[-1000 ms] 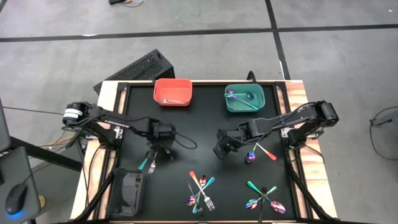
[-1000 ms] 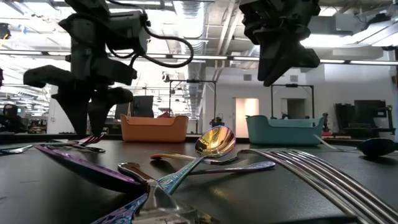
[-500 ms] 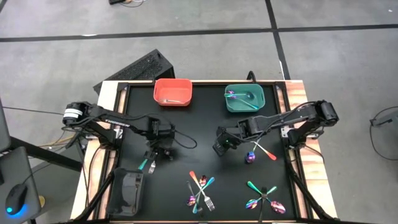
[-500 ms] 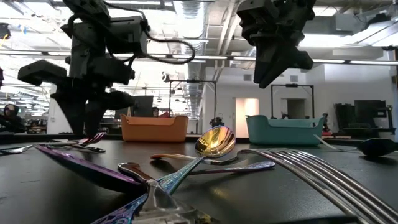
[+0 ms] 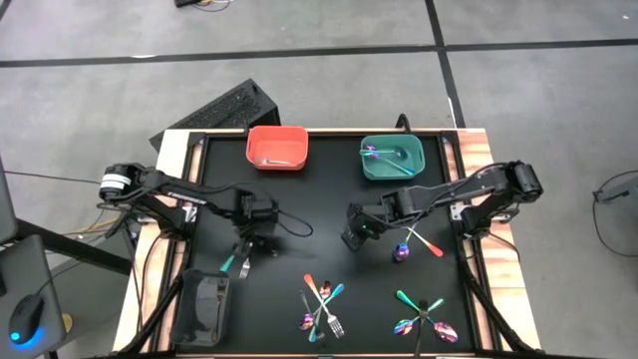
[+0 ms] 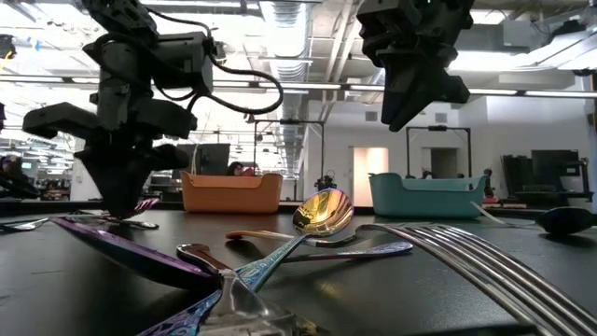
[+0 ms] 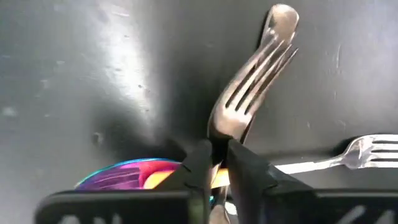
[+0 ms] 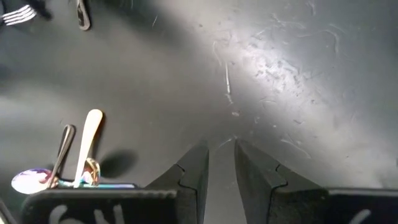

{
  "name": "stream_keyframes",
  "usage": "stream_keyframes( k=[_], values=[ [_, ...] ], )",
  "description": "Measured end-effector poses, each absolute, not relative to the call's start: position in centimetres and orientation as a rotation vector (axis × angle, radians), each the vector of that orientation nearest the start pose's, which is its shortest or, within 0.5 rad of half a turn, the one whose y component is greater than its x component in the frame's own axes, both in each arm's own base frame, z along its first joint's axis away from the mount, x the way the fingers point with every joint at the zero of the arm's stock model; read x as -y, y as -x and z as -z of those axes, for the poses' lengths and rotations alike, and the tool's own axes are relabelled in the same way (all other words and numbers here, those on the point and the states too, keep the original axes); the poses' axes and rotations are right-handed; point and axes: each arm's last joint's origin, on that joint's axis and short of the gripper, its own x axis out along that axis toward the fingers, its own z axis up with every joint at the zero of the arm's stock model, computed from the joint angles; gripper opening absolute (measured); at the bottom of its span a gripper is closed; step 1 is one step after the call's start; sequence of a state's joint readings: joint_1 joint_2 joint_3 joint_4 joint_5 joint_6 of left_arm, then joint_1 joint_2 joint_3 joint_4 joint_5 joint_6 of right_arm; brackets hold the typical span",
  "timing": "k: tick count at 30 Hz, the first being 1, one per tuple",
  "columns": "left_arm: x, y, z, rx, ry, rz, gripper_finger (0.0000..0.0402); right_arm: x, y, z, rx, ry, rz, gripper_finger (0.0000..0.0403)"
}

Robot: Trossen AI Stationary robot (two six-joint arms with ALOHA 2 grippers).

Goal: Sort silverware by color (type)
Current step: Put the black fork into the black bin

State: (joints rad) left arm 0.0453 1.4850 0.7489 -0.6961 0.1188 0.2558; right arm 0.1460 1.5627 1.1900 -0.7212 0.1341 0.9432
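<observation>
Arms reach inward from both sides of the black surface point(image 5: 299, 214). In the high view, left arm stretches right from the left edge, its tool point(image 5: 245, 251) pointing down at lower left of the surface, over a fork point(image 7: 249, 93). In the left wrist view the fingers point(image 7: 198, 165) are nearly shut, pinching the fork at its neck, tines lying on the surface beyond them. A rainbow spoon point(image 7: 127, 174) and a silver fork point(image 7: 348, 155) lie just beside. Right arm hangs at mid-surface, its tool point(image 5: 354, 237) held clear above, fingers point(image 8: 193, 168) narrowly parted, holding nothing. More silverware point(image 5: 322, 307) lies at lower centre.
</observation>
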Motion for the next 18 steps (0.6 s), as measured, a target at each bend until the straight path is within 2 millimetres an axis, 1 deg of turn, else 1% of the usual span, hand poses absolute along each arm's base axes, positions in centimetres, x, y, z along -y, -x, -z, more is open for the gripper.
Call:
stream_keyframes(
  k=[2, 6, 10, 12, 15, 18],
  values=[
    [-0.8, -23.9, -16.0, -1.392, -0.095, 0.214, 0.0008, -4.0, -31.0, -24.8, -0.990, -0.696, 0.498, 0.0095],
    [-1.0, -25.0, -18.0, -1.376, -0.090, 0.133, 0.0002, -3.8, -31.0, -24.9, -0.988, -0.693, 0.497, 0.0095],
    [-1.3, -26.1, -20.5, -1.359, -0.018, -0.046, 0.0000, -3.6, -31.0, -24.9, -0.985, -0.697, 0.501, 0.0095],
    [-1.4, -26.3, -21.9, -1.368, 0.041, -0.148, 0.0000, -3.6, -31.0, -24.9, -0.985, -0.698, 0.502, 0.0095],
    [-1.4, -26.5, -23.6, -1.357, 0.176, -0.291, 0.0000, -3.6, -31.0, -24.9, -0.985, -0.697, 0.502, 0.0095],
    [-0.7, -25.8, -24.8, -1.321, 0.342, -0.408, 0.0000, -3.4, -31.1, -24.9, -0.982, -0.696, 0.501, 0.0095]
  ],
)
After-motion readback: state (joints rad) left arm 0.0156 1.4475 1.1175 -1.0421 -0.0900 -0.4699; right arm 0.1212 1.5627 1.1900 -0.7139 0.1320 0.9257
